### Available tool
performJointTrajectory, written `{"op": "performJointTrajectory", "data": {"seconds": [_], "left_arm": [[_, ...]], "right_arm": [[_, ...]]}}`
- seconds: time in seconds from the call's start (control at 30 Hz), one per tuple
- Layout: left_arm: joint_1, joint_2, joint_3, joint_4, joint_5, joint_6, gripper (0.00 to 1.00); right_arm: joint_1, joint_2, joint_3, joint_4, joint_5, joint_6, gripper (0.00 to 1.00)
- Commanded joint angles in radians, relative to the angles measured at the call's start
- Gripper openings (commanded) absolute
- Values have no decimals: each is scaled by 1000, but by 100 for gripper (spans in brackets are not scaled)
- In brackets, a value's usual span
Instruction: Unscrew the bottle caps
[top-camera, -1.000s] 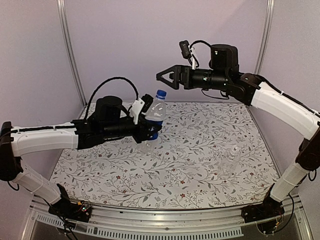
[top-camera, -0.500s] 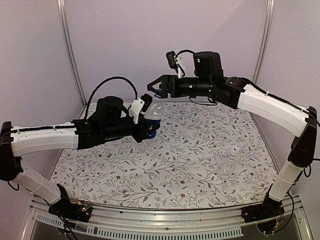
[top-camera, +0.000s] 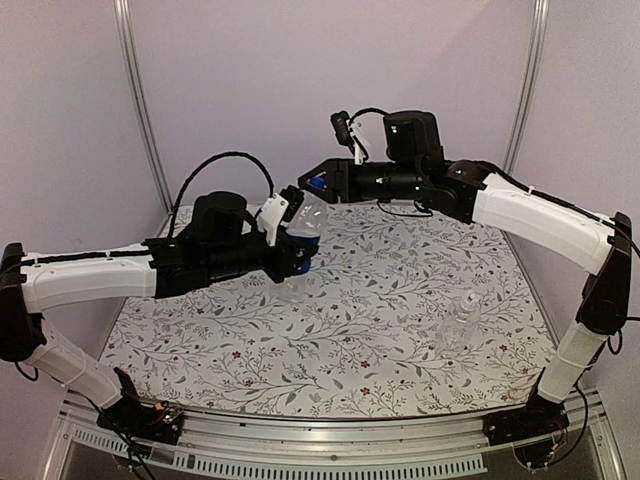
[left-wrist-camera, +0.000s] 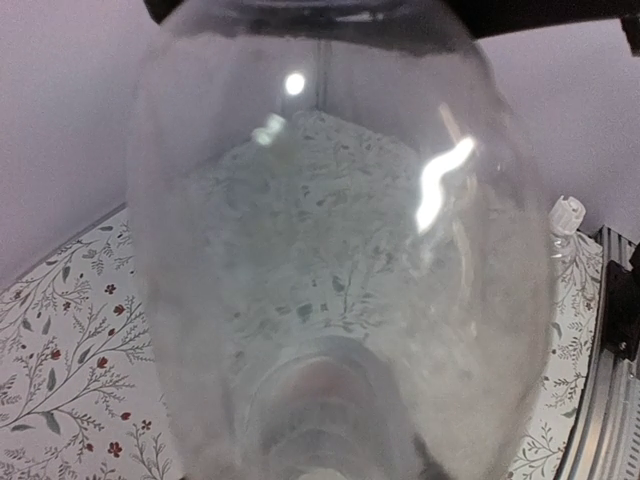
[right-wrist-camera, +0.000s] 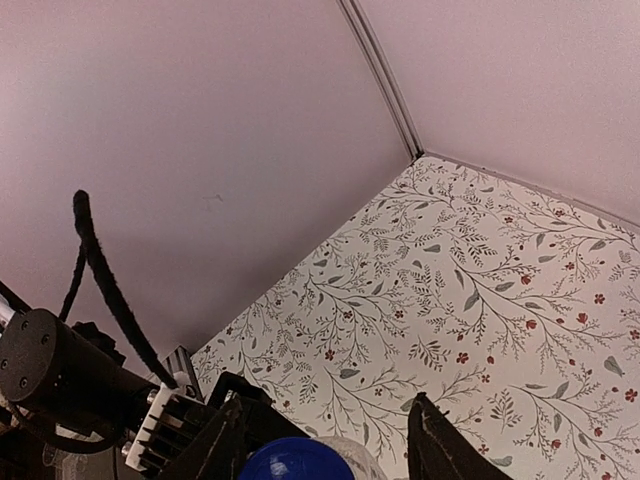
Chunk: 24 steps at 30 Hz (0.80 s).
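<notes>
Lilac walls enclose a floral-print desk (top-camera: 380, 370). Over its central part, the left gripper (top-camera: 298, 262) is clamped around the middle of the labelled bottle (top-camera: 310, 222). The bottle's long axis is near upright, its neck leaning slightly toward the right arm. Its blue cap (top-camera: 318, 185) points up between the fingers of the right gripper (top-camera: 314, 184). They straddle it half spread, and the wrist view shows a gap on one side. Well apart, the clear bottle (top-camera: 458, 322) stands upright at the desk's right, pale cap (top-camera: 470, 297) on top.

Your left arm (top-camera: 90, 280): stretched low, forearm level, left gripper (top-camera: 298, 262) clamped on bottle (top-camera: 310, 215), bottle tilted. Your right arm (top-camera: 540, 215): reaching across above bottle, right gripper (top-camera: 316, 186) at bottle top, fingers (right-wrist-camera: 440, 445) astride blue cap (right-wrist-camera: 295, 464), gap on one side.
</notes>
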<state>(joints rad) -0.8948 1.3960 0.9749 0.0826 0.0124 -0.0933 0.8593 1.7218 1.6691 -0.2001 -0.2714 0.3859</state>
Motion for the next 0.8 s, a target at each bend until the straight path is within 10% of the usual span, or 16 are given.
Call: {"op": "performJointTrajectory", "data": {"seconds": [0.0, 0.77], "left_arm": [[-17, 9, 24, -7, -10, 16, 33], [-17, 17, 29, -13, -9, 18, 33]], "right_arm": [[7, -33, -23, 28, 3, 2, 53], [7, -68, -35, 42, 36, -18, 56]]}}
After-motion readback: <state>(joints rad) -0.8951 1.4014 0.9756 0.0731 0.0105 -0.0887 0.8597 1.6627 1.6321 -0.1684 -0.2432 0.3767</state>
